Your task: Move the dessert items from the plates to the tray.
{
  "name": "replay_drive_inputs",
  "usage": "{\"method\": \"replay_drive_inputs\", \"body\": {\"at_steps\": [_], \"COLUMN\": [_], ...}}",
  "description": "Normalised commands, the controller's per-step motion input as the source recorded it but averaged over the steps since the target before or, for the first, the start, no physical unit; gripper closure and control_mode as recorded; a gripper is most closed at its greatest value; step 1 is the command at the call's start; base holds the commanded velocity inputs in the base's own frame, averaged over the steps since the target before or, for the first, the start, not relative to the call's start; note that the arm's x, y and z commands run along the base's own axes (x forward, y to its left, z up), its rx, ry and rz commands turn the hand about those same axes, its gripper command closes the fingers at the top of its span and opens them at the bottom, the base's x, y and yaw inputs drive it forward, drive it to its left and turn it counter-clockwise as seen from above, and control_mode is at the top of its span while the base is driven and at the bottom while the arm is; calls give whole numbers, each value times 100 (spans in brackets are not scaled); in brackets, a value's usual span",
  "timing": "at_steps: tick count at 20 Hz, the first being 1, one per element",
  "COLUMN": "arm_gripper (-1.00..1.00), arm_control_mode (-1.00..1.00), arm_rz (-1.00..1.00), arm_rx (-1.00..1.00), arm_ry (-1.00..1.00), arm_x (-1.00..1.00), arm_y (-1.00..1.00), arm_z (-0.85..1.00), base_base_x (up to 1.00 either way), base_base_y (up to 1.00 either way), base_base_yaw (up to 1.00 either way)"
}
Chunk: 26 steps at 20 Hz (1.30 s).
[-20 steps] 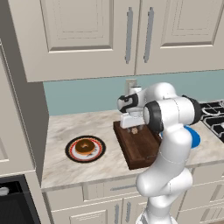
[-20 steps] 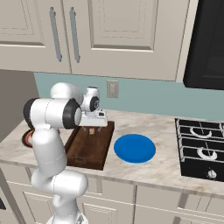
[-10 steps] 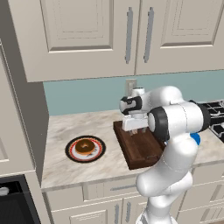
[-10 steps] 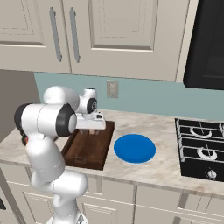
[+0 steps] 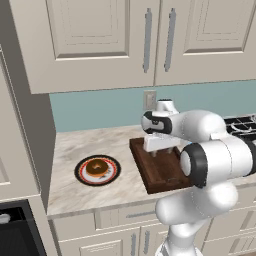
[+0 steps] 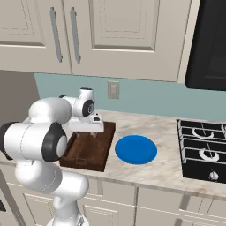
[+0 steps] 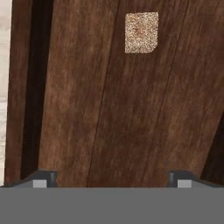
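My arm's elbow and forearm cover the 3 o'clock part of the wooden tray (image 5: pixel 159 172) in the left base view, and its near corner at 5 o'clock is lost behind the big joint. From the right base view the shoulder hides the tray's 9 o'clock edge. The gripper (image 5: pixel 161 152) hangs just over the tray's far end; its fingers are too small there to judge.

The hand view settles it: my two finger tips (image 7: pixel 43 178) sit wide apart at 7 and 5 o'clock with nothing between them. The pale tan morsel (image 7: pixel 141 32) lies on the tray floor at 12 o'clock, well apart from both tips. I can't pick it out in either base view.

The doughnut (image 5: pixel 96 167) rests on the black-rimmed plate (image 5: pixel 80 173), at 9 o'clock from the tray, seen from the left base camera. The blue plate (image 6: pixel 136 149) lies bare at 3 o'clock from the tray in the right base view, with open counter (image 6: pixel 163 165) between it and the stove (image 6: pixel 202 150).
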Motion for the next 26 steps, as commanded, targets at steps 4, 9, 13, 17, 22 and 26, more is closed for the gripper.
{"method": "replay_drive_inputs", "body": {"at_steps": [4,9,13,17,22,26], "arm_gripper": [-100,-100,-100,-100,-100,-100], "arm_control_mode": [-100,-100,-100,-100,-100,-100], "arm_rz": [-4,-5,-3,-2,-1,0], "arm_rx": [0,0,0,0,0,0], "arm_ry": [0,-6,-4,0,0,0], "arm_x": [-38,-41,-42,-42,-47,-30], "arm_y": [0,0,1,4,8,26], "arm_z": [45,41,35,10,6,13], "base_base_x": [0,0,0,0,0,0], "base_base_y": [0,0,0,0,0,0], "base_base_yaw": [0,0,0,0,0,0]}}
